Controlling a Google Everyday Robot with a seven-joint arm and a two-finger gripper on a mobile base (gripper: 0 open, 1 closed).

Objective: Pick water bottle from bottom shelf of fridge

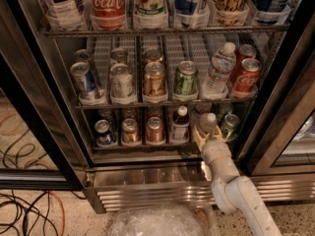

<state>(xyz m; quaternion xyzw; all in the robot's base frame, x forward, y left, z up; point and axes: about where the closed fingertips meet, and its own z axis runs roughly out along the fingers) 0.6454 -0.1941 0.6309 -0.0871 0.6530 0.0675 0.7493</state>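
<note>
Lying nearest, at the bottom edge: crumpled clear plastic wrap, with dark and orange cables strewn over the speckled floor to the left. Rising from the lower right corner: white arm, slanting up and left across the base grille and the steel sill of the fridge.

Capping that arm: gripper, pushed into the right end of the bottom shelf. Tan fingers closed on either side of the water bottle, clasping its lower body. Bottle upright at the front of its lane, white cap and clear shoulder showing above the clasp.

Just left of it: small bottle of dark liquid with a white cap. Just right and slightly behind: green can. Further left along the same tier, each in a white front cup: red can, gold can, blue can.

One tier up: middle rack with a row of cans, a taller clear labelled bottle towards the right, and two red Coca-Cola cans beside it.

Highest and furthest: top rack carrying mostly cans cut off by the upper edge, among them a red Coca-Cola can. Flanking everything: black door frames at both sides.
</note>
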